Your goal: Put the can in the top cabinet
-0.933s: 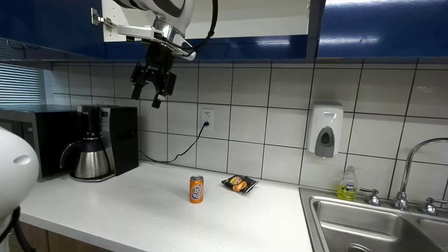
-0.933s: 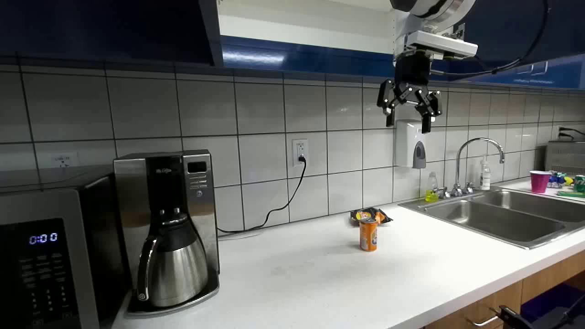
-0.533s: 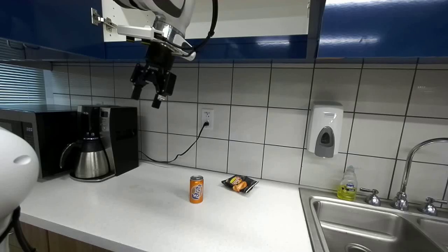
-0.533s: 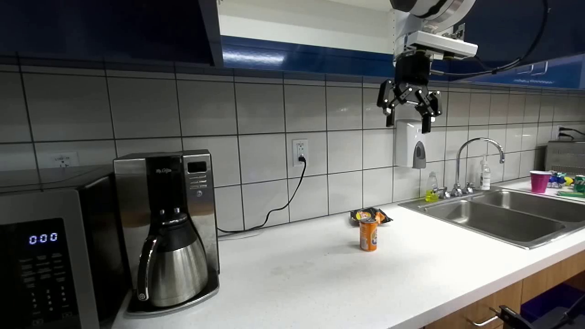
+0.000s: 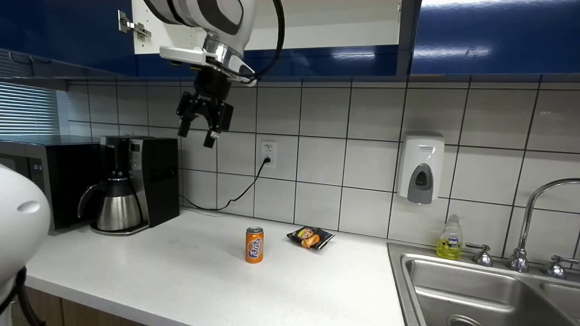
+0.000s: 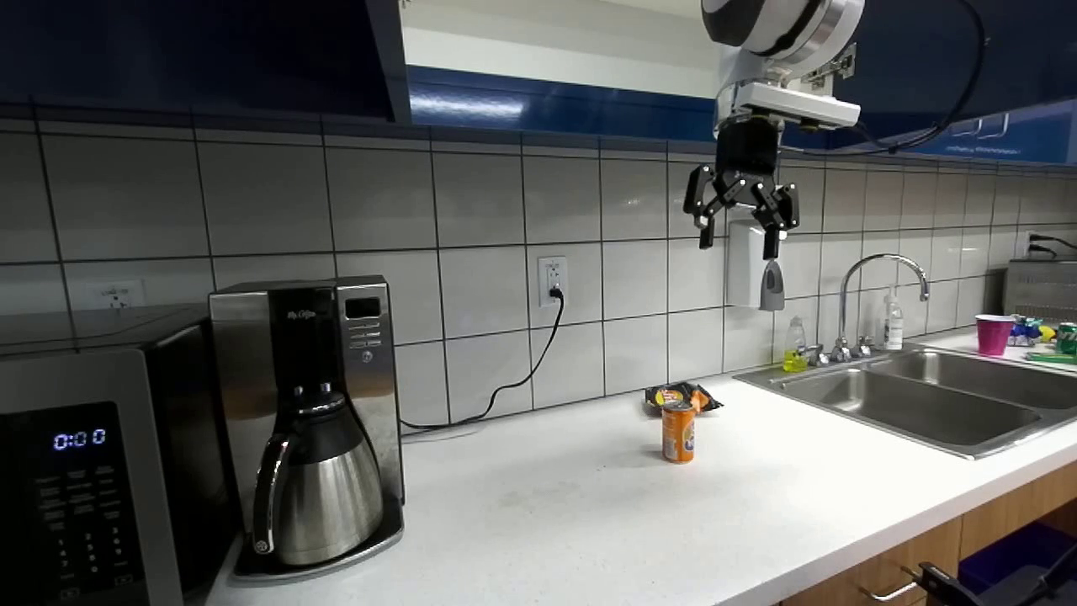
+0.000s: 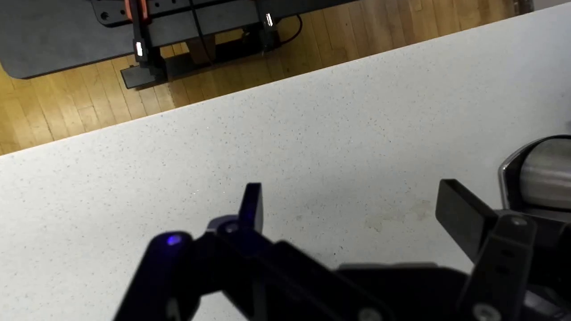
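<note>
Standing on speckled counter (image 7: 334,125): cylindrical orange can (image 5: 254,245), apparently metal-topped. Cabinet (image 5: 317,62) glossy blue. Gripper (image 6: 739,245) well above counter, jaws spread wide.

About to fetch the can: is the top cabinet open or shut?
Open. The top cabinet shows its white interior in both exterior views, and a metal hinge at its side stands exposed in an exterior view.
</note>
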{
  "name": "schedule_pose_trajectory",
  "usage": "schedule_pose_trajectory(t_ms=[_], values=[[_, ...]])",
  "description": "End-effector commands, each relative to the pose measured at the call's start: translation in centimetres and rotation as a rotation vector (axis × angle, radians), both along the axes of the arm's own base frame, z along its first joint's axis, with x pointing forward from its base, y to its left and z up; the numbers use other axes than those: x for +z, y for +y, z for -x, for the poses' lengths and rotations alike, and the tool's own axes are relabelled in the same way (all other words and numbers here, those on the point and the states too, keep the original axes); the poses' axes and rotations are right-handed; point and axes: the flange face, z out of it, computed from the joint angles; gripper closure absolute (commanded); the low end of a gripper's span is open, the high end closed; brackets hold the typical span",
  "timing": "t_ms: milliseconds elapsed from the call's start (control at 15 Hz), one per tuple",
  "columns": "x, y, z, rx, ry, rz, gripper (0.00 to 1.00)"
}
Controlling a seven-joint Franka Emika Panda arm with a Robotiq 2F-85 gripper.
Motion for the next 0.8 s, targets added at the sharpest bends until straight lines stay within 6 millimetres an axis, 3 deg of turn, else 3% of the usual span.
schedule_pose_trajectory(t_ms=[0,467,733], values=[[-2.9,0.2,-2.9,0.003,0.018,0.022,0.0],[-8.3,1.9,-5.5,0.038,0.065,0.091,0.0],[-9.3,2.9,-5.7,0.067,0.068,0.12,0.0]])
